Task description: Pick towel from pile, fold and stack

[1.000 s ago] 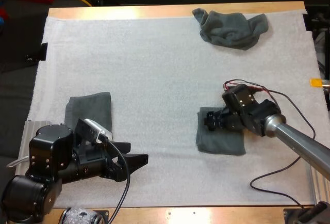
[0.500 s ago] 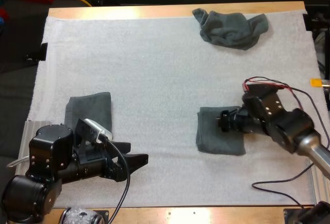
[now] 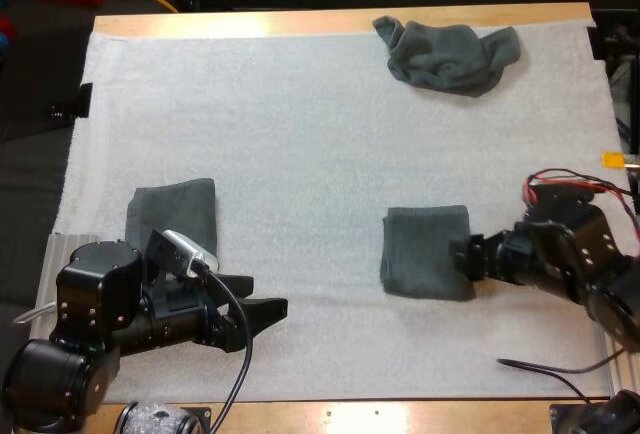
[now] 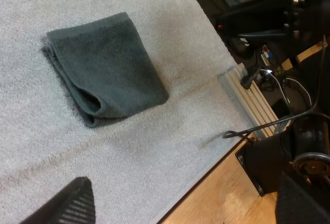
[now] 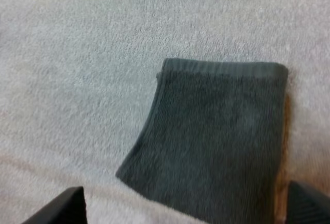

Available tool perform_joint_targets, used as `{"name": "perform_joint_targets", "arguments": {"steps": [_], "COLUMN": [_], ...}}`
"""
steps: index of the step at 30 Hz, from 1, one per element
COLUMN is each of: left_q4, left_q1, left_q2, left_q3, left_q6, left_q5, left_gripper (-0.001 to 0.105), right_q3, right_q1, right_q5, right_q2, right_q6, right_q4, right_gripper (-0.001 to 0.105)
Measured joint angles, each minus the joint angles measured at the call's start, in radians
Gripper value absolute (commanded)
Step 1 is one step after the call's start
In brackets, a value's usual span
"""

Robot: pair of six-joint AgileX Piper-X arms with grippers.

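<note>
A folded dark grey-green towel (image 3: 425, 251) lies flat on the white mat (image 3: 300, 134), right of centre. My right gripper (image 3: 463, 255) hovers just off its right edge, open, its fingers apart. A second folded towel (image 3: 172, 214) lies at the left, partly under my left arm. My left gripper (image 3: 262, 316) hovers open and holds nothing; from it the folded towel (image 4: 103, 69) lies ahead on the mat. The crumpled towel (image 3: 450, 54) rests at the far edge.
The table's wooden front edge (image 4: 221, 198) and a metal rail (image 4: 252, 102) run close to the mat's front and right sides. The right arm (image 4: 263, 15) shows beyond the folded towel.
My right gripper has drawn back to the right, off the folded towel, which stays flat on the mat. The left arm has not moved.
</note>
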Motion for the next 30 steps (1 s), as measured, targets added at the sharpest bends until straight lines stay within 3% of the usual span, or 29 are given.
{"name": "perform_joint_targets", "arguments": {"steps": [17,30], "left_q4": [-0.033,-0.139], "left_q1": [0.0,0.0], "left_q2": [0.021,0.234], "left_q3": [0.0,0.004], "left_q6": [0.022,0.028], "left_q5": [-0.015,-0.015], "left_gripper": [0.071,0.071], "right_q3": [0.0,0.0], "right_q1": [0.0,0.0], "right_q5": [-0.029,-0.046], "right_q2": [-0.153,-0.153], "right_q6": [0.03,0.03], "right_q4": [0.06,0.06], "right_gripper": [0.074,0.074]}}
